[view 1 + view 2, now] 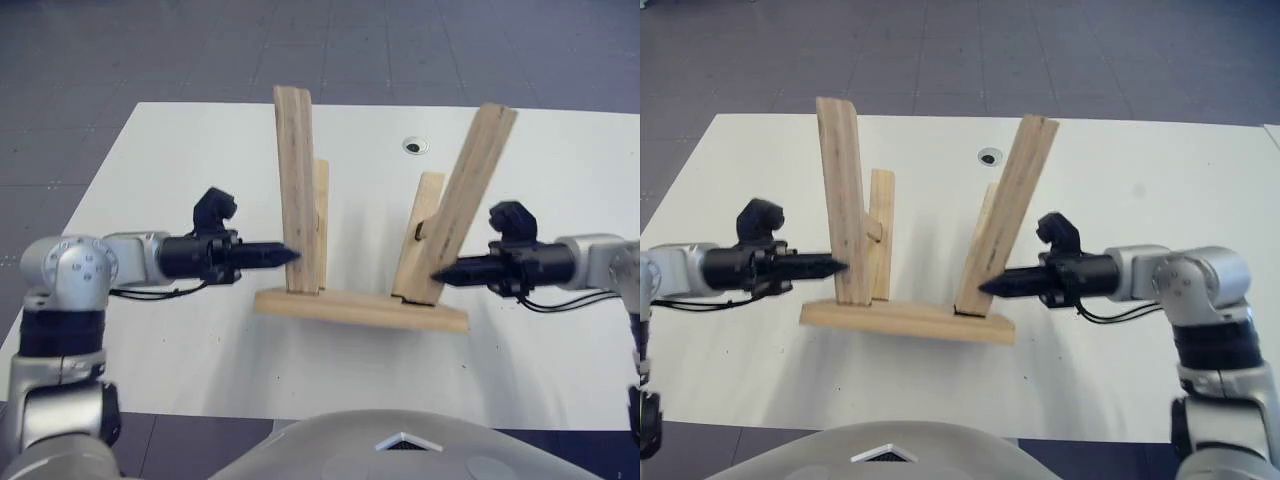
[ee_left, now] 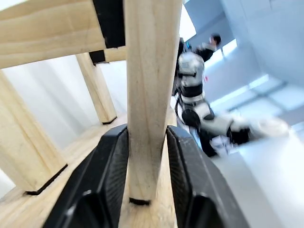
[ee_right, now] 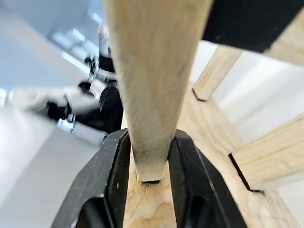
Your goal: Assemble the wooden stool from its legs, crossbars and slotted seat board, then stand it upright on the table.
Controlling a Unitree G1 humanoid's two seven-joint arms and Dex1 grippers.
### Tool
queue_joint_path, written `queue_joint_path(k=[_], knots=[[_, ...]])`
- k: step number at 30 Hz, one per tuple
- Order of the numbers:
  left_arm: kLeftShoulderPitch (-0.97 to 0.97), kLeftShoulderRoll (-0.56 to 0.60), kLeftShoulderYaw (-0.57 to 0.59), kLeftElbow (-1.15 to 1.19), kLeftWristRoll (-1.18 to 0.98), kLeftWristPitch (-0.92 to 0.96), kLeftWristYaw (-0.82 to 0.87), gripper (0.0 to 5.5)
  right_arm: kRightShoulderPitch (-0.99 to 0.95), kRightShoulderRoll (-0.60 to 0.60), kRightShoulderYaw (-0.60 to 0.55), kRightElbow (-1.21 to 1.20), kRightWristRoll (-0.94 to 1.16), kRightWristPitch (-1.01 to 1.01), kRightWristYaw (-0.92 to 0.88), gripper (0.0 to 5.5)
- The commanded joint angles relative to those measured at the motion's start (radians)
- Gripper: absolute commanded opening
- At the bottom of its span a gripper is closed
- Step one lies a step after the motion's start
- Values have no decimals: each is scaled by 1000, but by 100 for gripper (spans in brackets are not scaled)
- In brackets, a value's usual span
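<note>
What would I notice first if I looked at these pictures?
A wooden stool is held upside down above the white table, seat board at the bottom. From each side a black gripper pinches a leg low down: the left gripper the upright left leg, the right gripper the leaning right leg.

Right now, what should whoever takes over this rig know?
Left gripper: shut on the near-left leg, low by the seat board.
Right gripper: shut on the near-right leg, likewise low.
Stool is held upside down above the table, seat board tilted, legs pointing up in their slots, a crossbar fitted between legs.
Done: assembly, as far as visible.
Left: turn it over and stand it upright.
</note>
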Motion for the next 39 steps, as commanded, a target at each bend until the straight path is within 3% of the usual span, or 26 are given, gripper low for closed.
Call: queue_joint_path(k=[1,5,8,16,21,22,24,26,28,33,39], knots=[[-185,-158,64,293,-21,129,82,199,-197,110,13,283,-103,27,-92,185],[-289,-156,139,491,27,198,117,260,-275,134,41,487,-190,3,-43,262],[-298,-73,160,542,38,202,98,260,-290,88,32,545,-216,15,6,268],[-170,95,142,410,-33,204,26,260,-316,47,-133,460,-137,108,45,268],[5,204,210,244,-73,203,-5,260,-229,-28,-153,423,-226,-29,33,268],[61,213,218,155,-47,167,-6,260,-197,-46,-107,406,-287,-124,47,268],[263,243,153,-146,154,-143,-56,260,-122,-61,-28,371,-426,-359,58,268],[439,281,32,-342,390,-484,-139,260,-63,-49,22,351,-538,-538,26,268],[530,282,-51,-440,533,-671,-167,260,11,-14,50,304,-623,-681,-41,268],[593,265,-66,-532,581,-752,-194,260,80,46,80,216,-692,-796,-96,268],[478,128,-92,-503,616,-751,-44,260,112,55,102,65,-693,-784,-72,268]])
